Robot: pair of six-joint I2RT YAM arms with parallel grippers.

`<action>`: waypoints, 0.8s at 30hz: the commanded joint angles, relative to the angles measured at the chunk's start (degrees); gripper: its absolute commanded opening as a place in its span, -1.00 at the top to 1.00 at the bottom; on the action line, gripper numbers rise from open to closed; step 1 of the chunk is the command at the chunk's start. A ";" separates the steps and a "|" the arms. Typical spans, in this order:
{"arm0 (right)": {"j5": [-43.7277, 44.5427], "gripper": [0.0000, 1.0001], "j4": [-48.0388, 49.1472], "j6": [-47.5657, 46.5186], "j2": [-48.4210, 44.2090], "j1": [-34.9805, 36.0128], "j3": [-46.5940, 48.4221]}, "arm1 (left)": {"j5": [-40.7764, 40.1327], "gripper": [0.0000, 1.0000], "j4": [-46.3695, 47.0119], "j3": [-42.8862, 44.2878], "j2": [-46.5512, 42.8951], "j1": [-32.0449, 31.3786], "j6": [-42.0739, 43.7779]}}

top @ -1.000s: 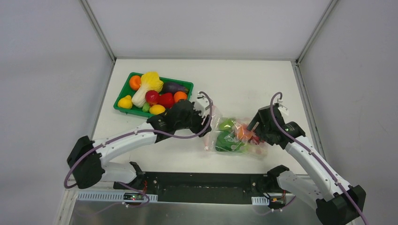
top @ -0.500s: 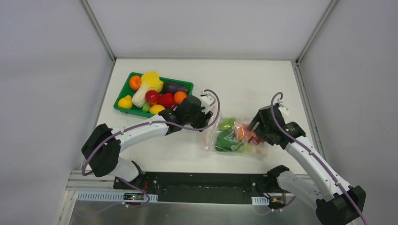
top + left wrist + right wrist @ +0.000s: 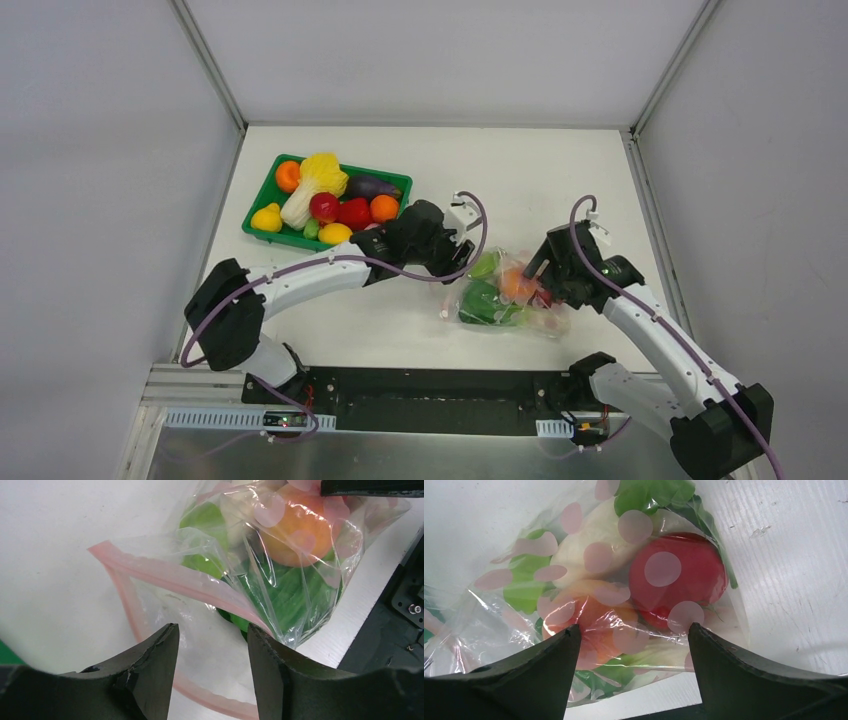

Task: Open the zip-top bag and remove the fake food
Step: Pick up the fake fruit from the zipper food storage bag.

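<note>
The zip-top bag (image 3: pixel 497 298) lies on the white table between my two arms, its pink zip strip (image 3: pixel 175 577) parted and the mouth gaping toward the left. Fake food shows through the plastic: an orange (image 3: pixel 295 530), green leaves (image 3: pixel 290 590), a red radish (image 3: pixel 679 572) and a white radish (image 3: pixel 594 545). My left gripper (image 3: pixel 211 630) is open at the mouth, its fingers either side of the lower lip. My right gripper (image 3: pixel 634 627) stands open over the bag's closed end, fingers straddling the bulge of food.
A green tray (image 3: pixel 392 179) at the back left holds a napa cabbage (image 3: pixel 318 180), an eggplant, a red pepper and other produce. The black base plate (image 3: pixel 440 395) runs along the near table edge, close to the bag.
My left arm has swung right, from beside the tray to the bag's mouth, and its jaws have narrowed a little. The right arm and the bag have barely shifted.
</note>
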 commanded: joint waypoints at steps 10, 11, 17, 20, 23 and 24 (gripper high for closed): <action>-3.21 -0.63 2.69 -1.17 2.79 -0.27 -2.21 | 0.79 -0.11 12.68 1.57 9.08 -0.57 -4.39; -3.43 -0.63 2.94 -1.26 2.89 -0.24 -2.36 | 0.68 -0.12 13.68 1.53 9.67 -0.53 -4.87; -4.17 -0.63 3.21 -1.89 3.88 -0.22 -2.32 | -2.05 -0.18 19.58 1.64 14.66 -0.53 -10.09; -4.34 -0.63 3.24 -2.05 4.20 -0.25 -2.26 | -3.50 -0.16 20.43 1.80 16.24 -0.53 -12.00; -4.30 -0.63 3.29 -2.14 4.39 -0.27 -2.25 | -4.74 -0.15 20.45 1.27 16.83 -0.57 -13.40; -4.27 -0.63 3.34 -2.16 4.39 -0.25 -2.28 | -4.76 -0.16 20.44 1.08 17.00 -0.58 -13.77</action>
